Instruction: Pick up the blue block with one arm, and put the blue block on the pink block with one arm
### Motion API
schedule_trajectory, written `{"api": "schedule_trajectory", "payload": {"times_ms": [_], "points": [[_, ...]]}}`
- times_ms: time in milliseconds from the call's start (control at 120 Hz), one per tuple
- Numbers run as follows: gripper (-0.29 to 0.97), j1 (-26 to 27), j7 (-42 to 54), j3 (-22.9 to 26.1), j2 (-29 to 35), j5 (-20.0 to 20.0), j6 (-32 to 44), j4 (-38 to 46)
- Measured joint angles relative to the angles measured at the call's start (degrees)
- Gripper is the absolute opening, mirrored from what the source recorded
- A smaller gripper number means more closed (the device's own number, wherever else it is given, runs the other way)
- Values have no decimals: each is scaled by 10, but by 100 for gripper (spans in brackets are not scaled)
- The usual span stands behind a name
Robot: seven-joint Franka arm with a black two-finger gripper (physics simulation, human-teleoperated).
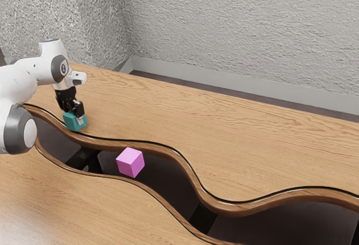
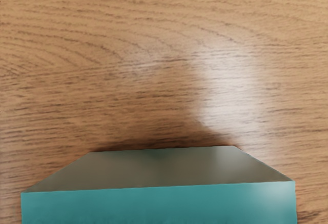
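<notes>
The blue block (image 1: 74, 121), teal-blue in colour, sits at the near edge of the far wooden tabletop (image 1: 224, 133), at the exterior view's left. My gripper (image 1: 72, 114) comes straight down on it, one black finger on each side of its top, shut on it. In the wrist view the blue block (image 2: 159, 201) lies just under my hand, its shadow falling on the wood beyond. The pink block (image 1: 130, 162) lies lower and to the exterior view's right of the blue one, in the dark wavy gap between the two tabletops.
A wavy dark gap (image 1: 185, 200) splits the far tabletop from a nearer wooden surface (image 1: 67, 211). Grey rough walls (image 1: 235, 26) close the back. The white arm (image 1: 22, 88) enters from the exterior view's left.
</notes>
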State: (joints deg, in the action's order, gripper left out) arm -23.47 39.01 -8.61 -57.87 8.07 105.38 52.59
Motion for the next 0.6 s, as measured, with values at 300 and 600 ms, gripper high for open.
{"api": "schedule_trajectory", "payload": {"times_ms": [300,600], "points": [[35,13,-6,12,140,-6,-7,153],[33,60,-67,140,331,-21,97,443]]}}
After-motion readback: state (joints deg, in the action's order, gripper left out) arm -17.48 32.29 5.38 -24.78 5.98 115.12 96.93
